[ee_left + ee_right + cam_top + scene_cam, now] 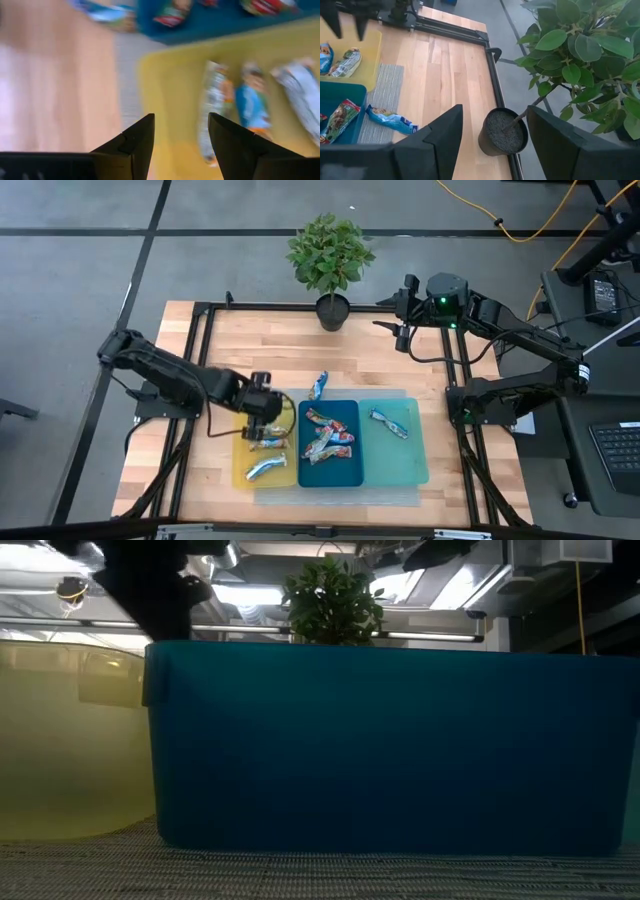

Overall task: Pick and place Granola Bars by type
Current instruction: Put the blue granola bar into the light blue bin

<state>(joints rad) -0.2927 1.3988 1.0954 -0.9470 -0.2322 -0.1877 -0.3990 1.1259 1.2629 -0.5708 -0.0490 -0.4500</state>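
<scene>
Wooden table [250, 340] held three trays; the left gripper [262, 412] (jaws open, empty) risked nudging sorted granola bars [235, 107] just beneath.

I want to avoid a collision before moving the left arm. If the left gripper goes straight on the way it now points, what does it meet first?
Most likely the yellow tray: the left gripper, jaws open, points at its bare floor just beside a silver-wrapped bar. Depth is unclear, so the bar could be brushed.
</scene>
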